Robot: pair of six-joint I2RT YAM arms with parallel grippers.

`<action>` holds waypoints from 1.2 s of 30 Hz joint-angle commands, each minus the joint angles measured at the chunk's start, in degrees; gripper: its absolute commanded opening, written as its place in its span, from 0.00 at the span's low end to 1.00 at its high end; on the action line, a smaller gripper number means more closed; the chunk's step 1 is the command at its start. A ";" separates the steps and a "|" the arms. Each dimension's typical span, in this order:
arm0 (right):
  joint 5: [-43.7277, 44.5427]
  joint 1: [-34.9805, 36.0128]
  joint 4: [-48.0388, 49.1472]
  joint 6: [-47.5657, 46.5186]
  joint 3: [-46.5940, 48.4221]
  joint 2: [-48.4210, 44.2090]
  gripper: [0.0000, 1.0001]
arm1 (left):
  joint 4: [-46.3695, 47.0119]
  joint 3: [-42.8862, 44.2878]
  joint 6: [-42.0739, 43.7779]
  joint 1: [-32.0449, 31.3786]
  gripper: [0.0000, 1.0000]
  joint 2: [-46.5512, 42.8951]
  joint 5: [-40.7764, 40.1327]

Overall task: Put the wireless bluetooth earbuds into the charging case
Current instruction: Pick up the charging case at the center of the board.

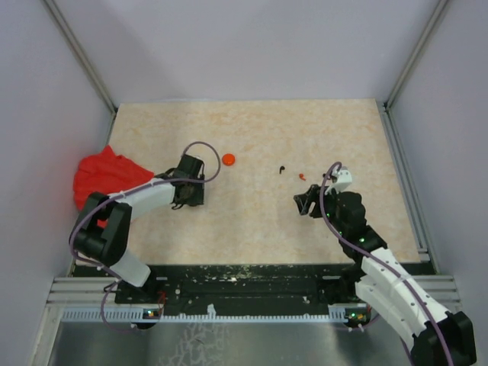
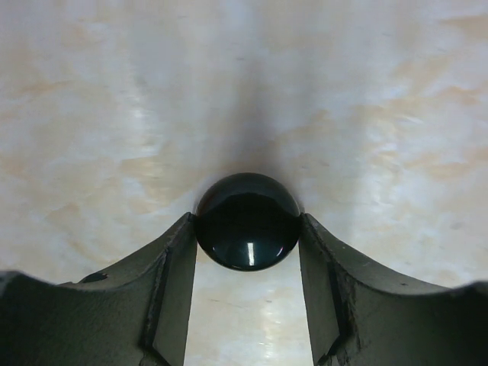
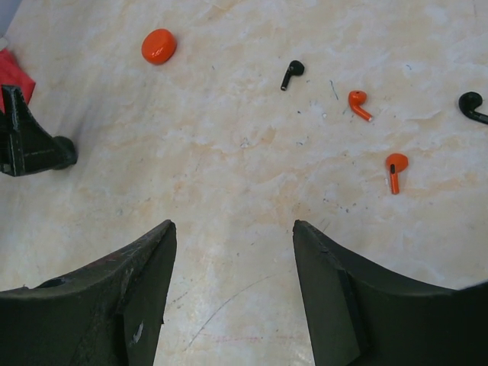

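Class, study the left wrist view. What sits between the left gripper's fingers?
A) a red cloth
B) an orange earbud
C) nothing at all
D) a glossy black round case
D: the glossy black round case fills the gap of the left gripper, with a finger touching it on either side.

No text, label, brand, number or sign can be read in any of the three views; no surface that shows carries legible writing.
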 commanded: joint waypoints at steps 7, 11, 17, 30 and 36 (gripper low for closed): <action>-9.74 0.62 0.86 -1.62 5.92 6.40 0.63 | 17.57 -6.69 6.44 -12.55 0.47 -6.85 0.88; -14.85 0.62 -0.24 -1.47 8.69 10.23 0.62 | 26.99 -11.62 11.52 -19.27 0.47 -11.32 0.80; -20.38 0.70 -0.89 0.62 12.92 13.04 0.61 | 38.44 -16.83 19.44 -24.92 0.47 -16.19 3.85; -20.41 8.07 0.41 4.20 19.79 21.05 0.60 | 52.35 -21.85 31.32 -30.55 0.46 -18.64 12.75; -19.32 12.47 1.15 4.50 22.93 27.06 0.59 | 54.64 -23.59 32.29 -31.72 0.46 -20.45 15.74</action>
